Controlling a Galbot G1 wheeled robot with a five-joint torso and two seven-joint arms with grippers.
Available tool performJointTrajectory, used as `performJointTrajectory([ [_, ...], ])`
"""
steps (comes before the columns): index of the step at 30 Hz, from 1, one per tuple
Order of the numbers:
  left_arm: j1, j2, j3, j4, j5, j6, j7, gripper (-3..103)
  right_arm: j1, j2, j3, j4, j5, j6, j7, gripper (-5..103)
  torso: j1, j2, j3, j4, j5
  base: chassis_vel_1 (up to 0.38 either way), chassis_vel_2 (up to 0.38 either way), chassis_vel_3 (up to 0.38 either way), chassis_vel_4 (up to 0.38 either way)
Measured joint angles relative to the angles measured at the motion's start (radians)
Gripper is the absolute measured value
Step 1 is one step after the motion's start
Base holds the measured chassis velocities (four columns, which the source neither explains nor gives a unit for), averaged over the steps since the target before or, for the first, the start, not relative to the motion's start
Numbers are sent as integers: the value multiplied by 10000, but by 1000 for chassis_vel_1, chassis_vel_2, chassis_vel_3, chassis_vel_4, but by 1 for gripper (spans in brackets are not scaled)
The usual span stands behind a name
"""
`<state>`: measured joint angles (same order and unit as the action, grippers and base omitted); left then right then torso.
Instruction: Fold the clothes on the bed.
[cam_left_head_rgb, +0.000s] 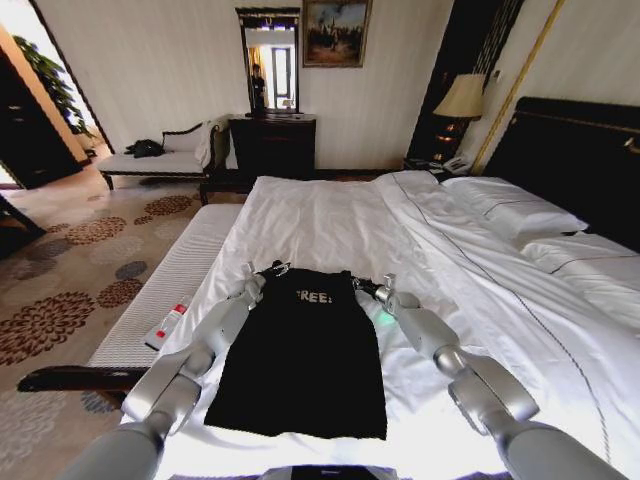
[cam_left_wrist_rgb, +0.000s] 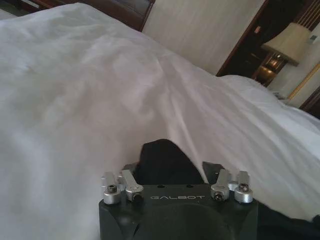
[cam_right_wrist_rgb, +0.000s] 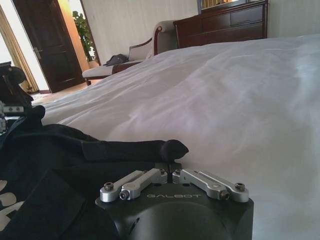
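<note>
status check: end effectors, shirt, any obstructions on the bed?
Left end effector still closing and right end effector shut on the black T-shirt, at its far corners. Shirt lies flat on the bed, sleeves tucked in. Nothing in the way.

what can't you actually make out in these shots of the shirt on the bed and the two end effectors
- Head view: the T-shirt has its sleeves folded under.
- Left wrist view: the left end effector fingertips are on either side of black cloth.
- Right wrist view: the right end effector tips vanish behind its own body and a fabric fold.
- Head view: the object on the bench is too small to identify.
</note>
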<state>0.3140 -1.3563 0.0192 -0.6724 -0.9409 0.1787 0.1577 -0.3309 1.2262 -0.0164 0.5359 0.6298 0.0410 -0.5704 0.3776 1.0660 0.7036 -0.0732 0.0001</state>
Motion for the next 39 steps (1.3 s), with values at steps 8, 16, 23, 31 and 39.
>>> performJointTrajectory([
  [8,-140,-147,-117,508,227,-138,131,43,-66,-52,-84,93,65,-23,138,0,0,0,0,0,0,0,0,0,0],
  [16,-189,-222,-136,739,221,-266,171,15,-107,-81,-114,168,132,-41,223,0,0,0,0,0,-1,0,0,0,0],
  [23,-242,-256,-133,788,196,-299,187,3,-234,-110,-100,261,219,-43,263,0,0,0,0,-1,0,0,0,0,0],
  [31,-127,-126,-130,454,135,-309,134,3,-451,-301,-130,668,549,-60,385,0,0,0,1,-2,-1,0,0,0,0],
  [39,-235,755,-49,-778,-627,-188,-228,3,-480,-892,-276,2063,1756,-311,1556,0,0,0,0,-1,1,0,0,0,0],
])
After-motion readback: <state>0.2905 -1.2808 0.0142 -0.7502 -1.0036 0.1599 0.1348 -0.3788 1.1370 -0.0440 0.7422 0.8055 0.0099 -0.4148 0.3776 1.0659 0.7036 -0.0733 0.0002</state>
